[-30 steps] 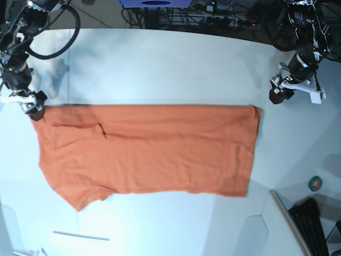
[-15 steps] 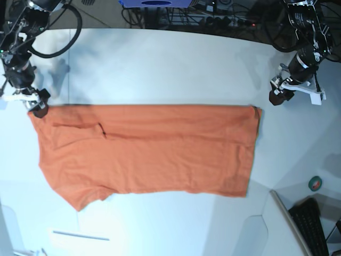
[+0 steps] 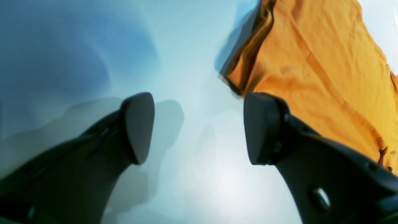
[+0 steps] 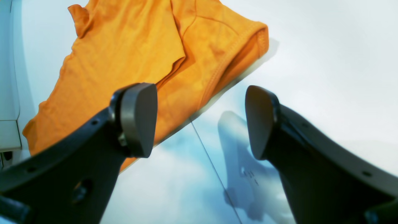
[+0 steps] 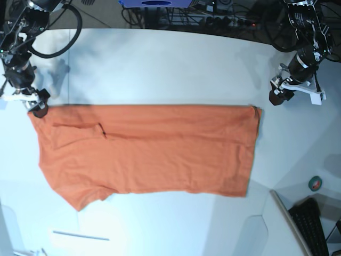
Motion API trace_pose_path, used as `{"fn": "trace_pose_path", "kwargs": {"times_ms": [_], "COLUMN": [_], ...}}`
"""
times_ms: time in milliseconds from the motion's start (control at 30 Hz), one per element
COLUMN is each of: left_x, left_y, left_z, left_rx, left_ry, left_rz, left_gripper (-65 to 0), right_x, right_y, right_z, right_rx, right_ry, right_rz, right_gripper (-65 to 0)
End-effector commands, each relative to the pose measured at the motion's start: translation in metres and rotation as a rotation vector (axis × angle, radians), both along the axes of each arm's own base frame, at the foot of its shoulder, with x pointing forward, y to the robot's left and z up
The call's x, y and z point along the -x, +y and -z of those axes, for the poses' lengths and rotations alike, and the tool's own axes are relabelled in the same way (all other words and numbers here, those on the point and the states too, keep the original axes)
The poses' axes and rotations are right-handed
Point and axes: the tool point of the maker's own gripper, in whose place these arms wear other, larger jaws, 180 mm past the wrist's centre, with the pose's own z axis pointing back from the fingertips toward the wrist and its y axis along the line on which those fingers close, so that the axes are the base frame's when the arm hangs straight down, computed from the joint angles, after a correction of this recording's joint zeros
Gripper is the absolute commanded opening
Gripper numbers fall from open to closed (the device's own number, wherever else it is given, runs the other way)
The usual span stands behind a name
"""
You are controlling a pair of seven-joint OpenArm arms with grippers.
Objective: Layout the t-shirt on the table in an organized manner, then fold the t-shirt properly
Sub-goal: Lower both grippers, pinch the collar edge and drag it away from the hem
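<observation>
The orange t-shirt (image 5: pixel 144 149) lies flat on the white table (image 5: pixel 160 64) as a long band, with one sleeve sticking out at the front left. My right gripper (image 5: pixel 36 109) hovers at the shirt's far left corner. In the right wrist view it (image 4: pixel 199 121) is open and empty, with the shirt's collar end (image 4: pixel 140 62) just beyond its left finger. My left gripper (image 5: pixel 277 97) hangs over bare table a little beyond the shirt's far right corner. Its wrist view shows it (image 3: pixel 199 127) open and empty, the shirt's hem corner (image 3: pixel 311 62) beside its right finger.
A thin dark seam (image 4: pixel 211 161) crosses the table under my right gripper. A green tape roll (image 5: pixel 315 183) and a black keyboard (image 5: pixel 314 226) sit at the front right. A white strip (image 5: pixel 80 235) lies near the front left. Cables run behind the table's far edge.
My right gripper has drifted slightly away from the shirt's far left corner, baring more of that corner. The left arm and the shirt have stayed put.
</observation>
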Motion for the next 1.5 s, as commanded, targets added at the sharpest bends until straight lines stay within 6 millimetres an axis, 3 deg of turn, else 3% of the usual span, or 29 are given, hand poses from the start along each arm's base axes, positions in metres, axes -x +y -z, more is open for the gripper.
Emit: {"fn": "trace_pose_path", "kwargs": {"times_ms": [0,133,333,667,800,933,1200,1467], "left_x": [-0.008,-0.016,-0.02,-0.035,-0.051,-0.063,-0.083,-0.085], "left_y": [0.007,0.004,0.007,0.007,-0.019,-0.033,-0.036,-0.047], "left_z": [-0.012,-0.013,0.008,0.0,0.002,0.019,0.024,0.03], "left_rx": [-0.023,-0.017,0.035,0.03,0.039,0.088,0.131,0.162], "left_ry": [-0.039,-0.051,-0.013,-0.041,-0.04,-0.005,-0.004,0.004], "left_rz": [0.002,0.007,-0.032,-0.022,0.064,0.079,0.056,0.054], "left_gripper": [-21.6,-21.4,-21.4,-21.4,-21.4,-21.9,-22.1,-22.5], "right_x": [-0.007,-0.005,-0.008,-0.014,-0.019,-0.02,-0.035,-0.046], "right_y": [-0.008,-0.007,-0.002,-0.023,-0.026,-0.03,-0.027,-0.029], "right_z": [-0.012,-0.01,0.009,0.041,0.047,0.059,0.053,0.051], "right_rx": [0.023,0.017,-0.034,-0.15,-0.173,-0.218,-0.227,-0.236], "right_ry": [-0.046,-0.041,-0.016,0.019,0.03,0.082,0.061,0.045], "right_rz": [0.01,0.014,0.029,0.153,0.167,0.234,0.228,0.237], "right_gripper": [-23.3,-23.3,-23.3,-23.3,-23.3,-23.3,-23.3,-23.3]}}
